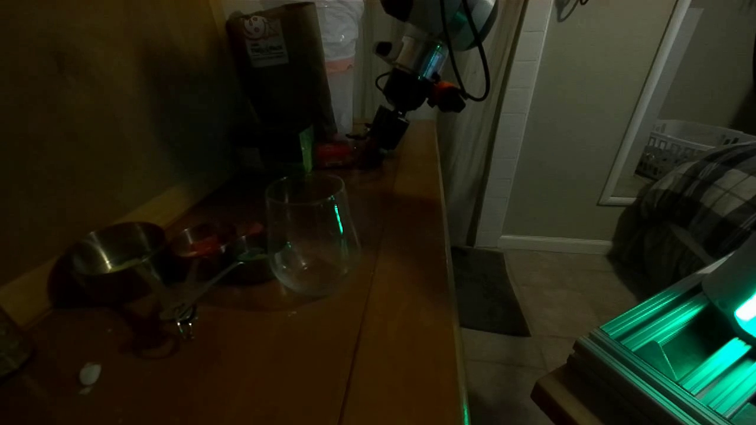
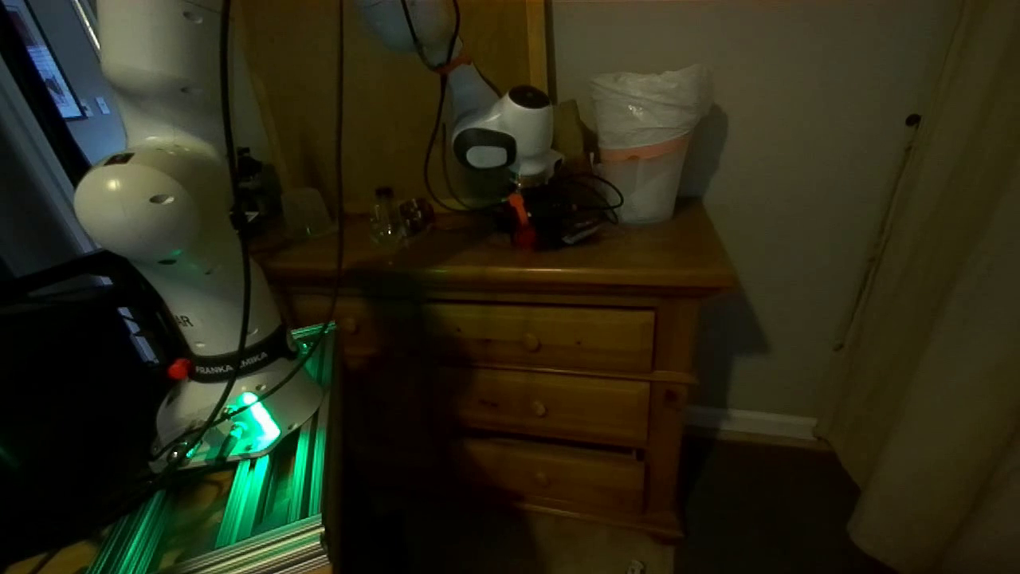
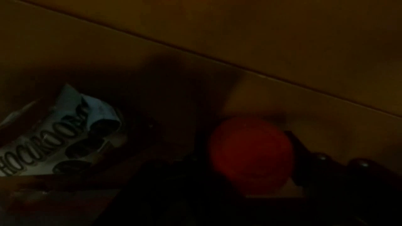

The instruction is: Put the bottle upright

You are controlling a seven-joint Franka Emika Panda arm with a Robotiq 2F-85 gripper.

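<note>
Snugly around the bottle [image 3: 253,147], the hand [image 3: 247,153], jaws partway apart.

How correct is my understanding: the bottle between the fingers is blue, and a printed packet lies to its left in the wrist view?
The colour is wrong: in the wrist view, the bottle between the fingers is red, with a printed packet to its left.

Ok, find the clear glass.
In an exterior view, the clear glass stands left of centre on the wooden top, just right of the metal cups.
</note>
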